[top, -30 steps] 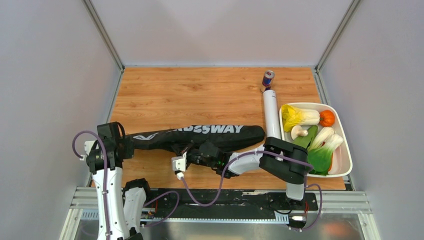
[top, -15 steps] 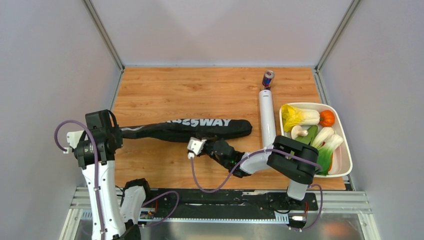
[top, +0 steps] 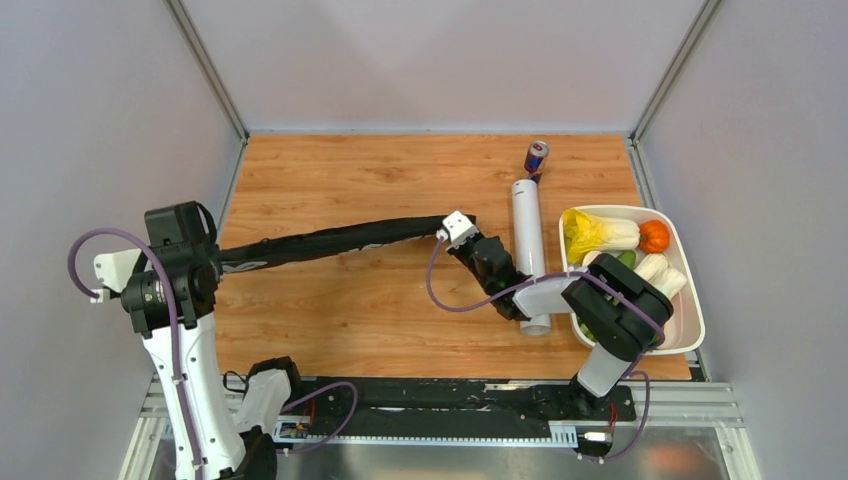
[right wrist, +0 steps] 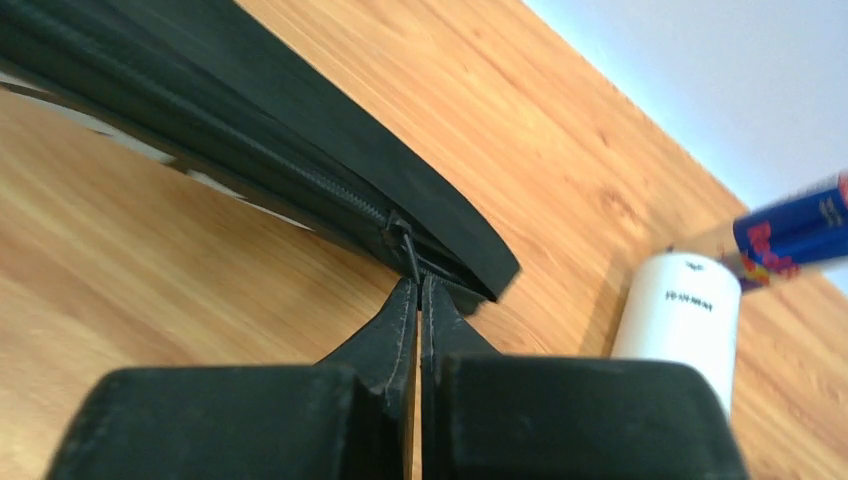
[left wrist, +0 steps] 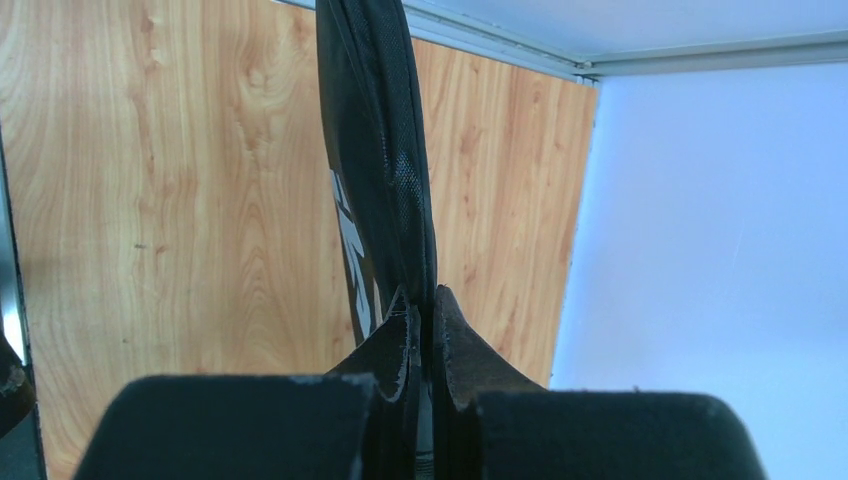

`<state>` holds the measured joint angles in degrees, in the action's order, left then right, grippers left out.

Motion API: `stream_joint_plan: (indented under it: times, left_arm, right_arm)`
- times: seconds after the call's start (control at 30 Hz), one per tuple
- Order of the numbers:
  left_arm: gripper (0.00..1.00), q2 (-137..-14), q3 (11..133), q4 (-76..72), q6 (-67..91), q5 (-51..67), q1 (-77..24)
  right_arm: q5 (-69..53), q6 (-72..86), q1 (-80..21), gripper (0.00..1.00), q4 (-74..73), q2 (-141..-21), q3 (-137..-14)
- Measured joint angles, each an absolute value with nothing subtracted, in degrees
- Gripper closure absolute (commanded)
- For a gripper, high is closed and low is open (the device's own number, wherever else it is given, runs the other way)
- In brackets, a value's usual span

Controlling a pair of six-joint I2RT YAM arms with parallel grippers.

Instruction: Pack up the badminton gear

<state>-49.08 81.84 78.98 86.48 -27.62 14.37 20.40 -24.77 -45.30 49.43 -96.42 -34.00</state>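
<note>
The long black racket bag (top: 330,241) is stretched on edge above the table between my two grippers. My left gripper (top: 216,263) is shut on the bag's left end (left wrist: 380,150), its fingertips (left wrist: 405,335) pinching the fabric. My right gripper (top: 443,231) is at the bag's right end, shut on the zipper pull (right wrist: 405,245) close to the bag's tip (right wrist: 250,110). The white tube (top: 527,250) lies just right of the right gripper, partly under the right arm; it also shows in the right wrist view (right wrist: 680,320). No rackets or shuttlecocks show.
A red-and-blue drink can (top: 536,157) stands at the tube's far end, also in the right wrist view (right wrist: 795,230). A white tray (top: 690,310) of vegetables sits at the right edge. Walls enclose the wooden table (top: 380,180) on three sides.
My right gripper has travelled right and away along the bag, from its middle to its right end. My left arm has drawn back left. The bag has turned on edge and pulled taut.
</note>
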Motion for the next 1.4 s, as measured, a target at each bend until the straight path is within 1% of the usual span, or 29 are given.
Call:
stream_joint_plan:
  times: [0.13,0.33,0.47,0.57,0.77,0.8,0.9,0.97,1.0,1.17,1.27,1.4]
  left_arm:
    - [1.00,-50.48,84.88,79.85,86.28,-27.73,14.37]
    - [1.00,-52.01,88.12,82.74,86.21,-28.34,14.37]
    - [1.00,-52.66,91.94,84.58,85.86,-28.84,14.37]
    - [1.00,-52.95,93.80,84.90,85.30,-28.49,14.37]
    - [1.00,-52.21,92.68,84.66,83.83,-28.16,14.37]
    - [1.00,-52.10,92.44,84.53,83.59,-28.03,14.39]
    - [1.00,-51.68,91.37,83.68,82.85,-27.51,14.39]
    - [1.00,-51.29,90.37,82.96,82.08,-27.35,14.37]
    - [1.00,-51.05,89.86,82.61,81.82,-27.33,14.39]
    - [1.00,-49.69,86.85,80.16,80.60,-26.20,14.39]
    - [1.00,-48.93,84.36,78.91,80.51,-25.15,14.39]
    - [1.00,-48.80,82.72,78.32,80.34,-23.97,14.39]
  right_arm:
    - [19.16,-20.14,-40.91,1.00,45.39,-96.42,-34.48]
    - [15.90,-11.75,-36.34,1.00,35.97,-97.62,-40.84]
    - [14.57,-7.40,-33.04,1.00,32.34,-98.28,-41.67]
    - [12.60,-5.72,-31.73,1.00,29.26,-99.57,-43.18]
    - [10.92,-4.97,-31.55,0.99,23.81,-101.12,-47.77]
    - [10.70,-4.97,-31.42,0.94,22.83,-101.12,-48.34]
    - [9.72,-4.67,-31.24,0.64,20.47,-100.57,-48.60]
    - [8.38,-4.64,-31.11,0.47,17.63,-98.76,-48.53]
    - [7.33,-4.78,-31.05,0.41,16.49,-97.21,-48.38]
    - [-2.24,-8.75,-31.31,0.19,17.52,-83.68,-45.41]
    - [-7.84,-14.09,-34.41,0.11,22.41,-78.41,-43.35]
    - [-12.71,-23.68,-43.51,0.08,27.09,-78.17,-40.16]
